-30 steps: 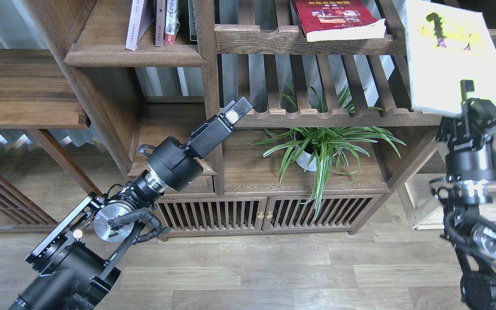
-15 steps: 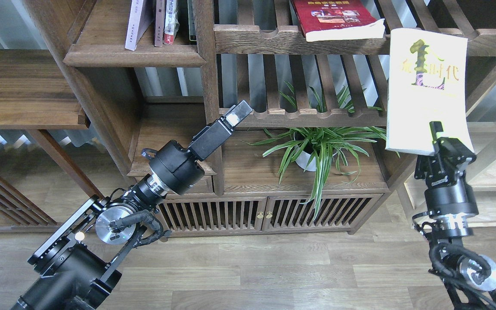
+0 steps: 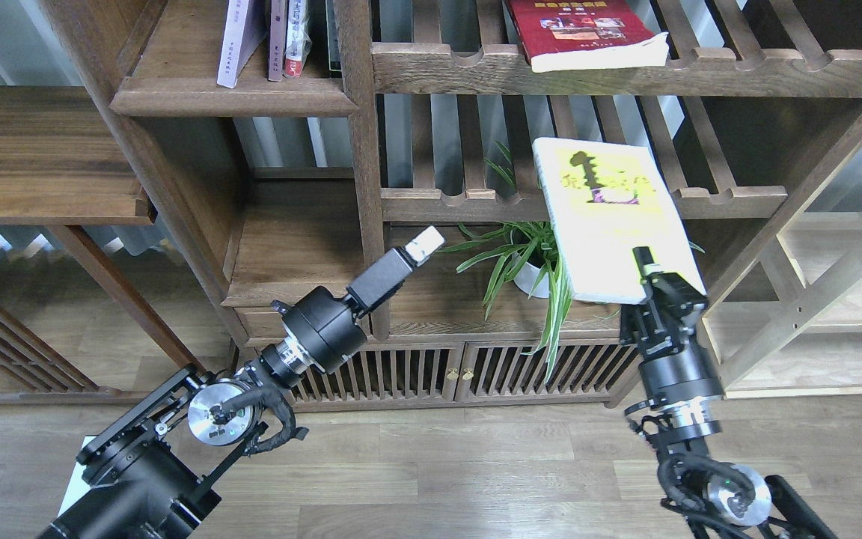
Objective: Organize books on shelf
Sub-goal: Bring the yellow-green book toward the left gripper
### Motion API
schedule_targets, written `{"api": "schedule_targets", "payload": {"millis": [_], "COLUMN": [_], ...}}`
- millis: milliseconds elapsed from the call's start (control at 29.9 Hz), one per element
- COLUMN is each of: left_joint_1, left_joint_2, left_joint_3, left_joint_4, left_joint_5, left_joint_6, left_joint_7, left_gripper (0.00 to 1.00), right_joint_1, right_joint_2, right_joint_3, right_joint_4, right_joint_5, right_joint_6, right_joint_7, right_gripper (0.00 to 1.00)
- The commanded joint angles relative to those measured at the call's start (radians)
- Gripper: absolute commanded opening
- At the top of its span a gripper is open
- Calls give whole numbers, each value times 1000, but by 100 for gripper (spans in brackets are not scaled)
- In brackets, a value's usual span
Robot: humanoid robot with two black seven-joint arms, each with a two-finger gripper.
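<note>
- Grip first: right gripper (image 3: 651, 275) pinching the yellow-green book (image 3: 610, 217) at its lower edge, cover toward the camera, top leaning toward eleven o'clock; held in the air at about two o'clock from the middle of the view, in front of the plant (image 3: 543, 262).
- Judged step: carrying this book to the shelf (image 3: 233, 99), the solid board at eleven o'clock in the view, up and toward ten o'clock from the book.
- Best done by raising the book past the upright post before moving across, since a pinch on one edge lets a large paperback sag or swing.
- Worth turning it spine-out and upright before it goes in, then sliding it in at the three o'clock side of the row standing there, without knocking the leaning lavender book (image 3: 233, 37).
- Left gripper (image 3: 422, 244) near the centre, holding nothing; cannot tell whether its fingers are spread or together, seen end-on.
- Count of large paperbacks: three. One in the grip, one lavender on the shelf, one dark red book (image 3: 588, 34) lying flat on the upper slatted rack (image 3: 700, 75) at one o'clock.
- Count of thin books: two, a brown one (image 3: 277, 37) and a white-and-red one (image 3: 296, 37), just beside the lavender one; a dark shape beyond them not clear enough to count.
- Count of slatted racks: two. Plants in pots: one. Arms: two.
</note>
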Motion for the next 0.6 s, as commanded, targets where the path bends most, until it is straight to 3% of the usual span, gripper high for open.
{"api": "schedule_targets", "payload": {"millis": [0, 100, 401, 568], "left_joint_1": [-12, -15, -69, -87], "left_joint_2": [0, 0, 0, 0], "left_joint_3": [1, -2, -1, -14], "left_joint_4": [23, 51, 167, 197], "left_joint_5": [-119, -187, -250, -273], "left_joint_6": [0, 0, 21, 59], "left_joint_7": [72, 120, 137, 190], "left_gripper": [96, 93, 96, 97], "right_joint_1": [8, 8, 36, 63], "right_joint_2": [4, 24, 61, 81], "right_joint_3": [-18, -47, -120, -206], "right_joint_4": [1, 0, 1, 0], "right_joint_5": [-3, -6, -22, -22], "right_joint_6": [0, 0, 0, 0], "right_joint_7": [0, 0, 0, 0], "right_gripper": [1, 2, 2, 2]}}
